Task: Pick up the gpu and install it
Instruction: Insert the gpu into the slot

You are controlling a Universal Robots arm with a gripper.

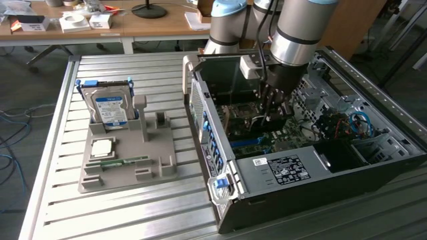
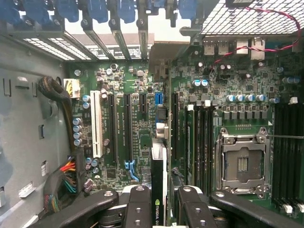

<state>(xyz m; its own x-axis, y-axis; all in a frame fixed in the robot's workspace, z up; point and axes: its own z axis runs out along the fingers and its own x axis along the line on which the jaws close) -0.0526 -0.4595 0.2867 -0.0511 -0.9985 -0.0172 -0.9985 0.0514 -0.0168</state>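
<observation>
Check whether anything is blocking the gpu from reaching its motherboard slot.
Nothing visible does. The hand holds the gpu edge-on over the motherboard, and the expansion slots beneath it carry no card or cable across them.

The arm (image 1: 297, 35) reaches straight down into the computer case (image 1: 333, 195), with its gripper (image 1: 272, 107) clamped on the gpu (image 2: 158, 175).

Black gpu (image 2: 158, 183) with a green logo, between black fingers (image 2: 140, 209). Beyond the fingers: green motherboard (image 2: 121, 178), black slots (image 2: 112, 126), one white slot (image 2: 96, 124), blue latches (image 2: 97, 9), a silver socket frame (image 2: 241, 138).
</observation>
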